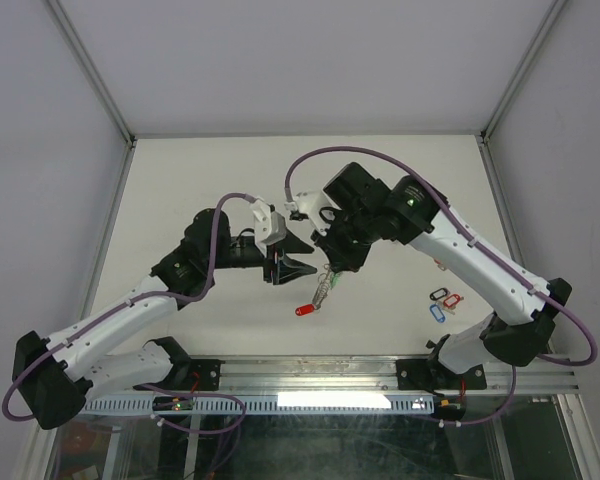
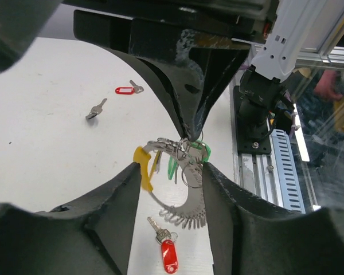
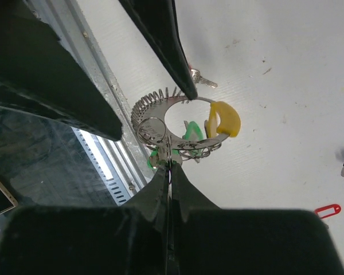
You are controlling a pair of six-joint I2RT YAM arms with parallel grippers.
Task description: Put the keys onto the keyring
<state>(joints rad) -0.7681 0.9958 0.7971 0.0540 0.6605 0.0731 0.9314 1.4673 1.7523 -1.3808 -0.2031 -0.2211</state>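
From above, both arms meet over the middle of the white table (image 1: 180,180). The left gripper (image 1: 280,265) and right gripper (image 1: 330,268) are close together, and the keyring (image 1: 323,290) dangles below the right one. A red-tagged key (image 1: 303,310) lies on the table just under it, and a cluster of loose tags (image 1: 445,298) sits well apart to the right. In the left wrist view, the left gripper (image 2: 171,169) has its jaws spread, flanking the hanging keyring (image 2: 183,209). The yellow tag (image 2: 142,166) is at the edge of one finger, but whether the pads touch the wire I cannot tell. The green tag (image 2: 203,152) hangs by the other finger, and the red-tagged key (image 2: 167,252) lies below. In the right wrist view, the right gripper (image 3: 171,169) has its fingers pressed together, pinching the keyring (image 3: 149,114) by its wire. The yellow tag (image 3: 223,119) and green tag (image 3: 189,130) hang on the loop, and a bare key (image 3: 202,77) rests on the table beyond.
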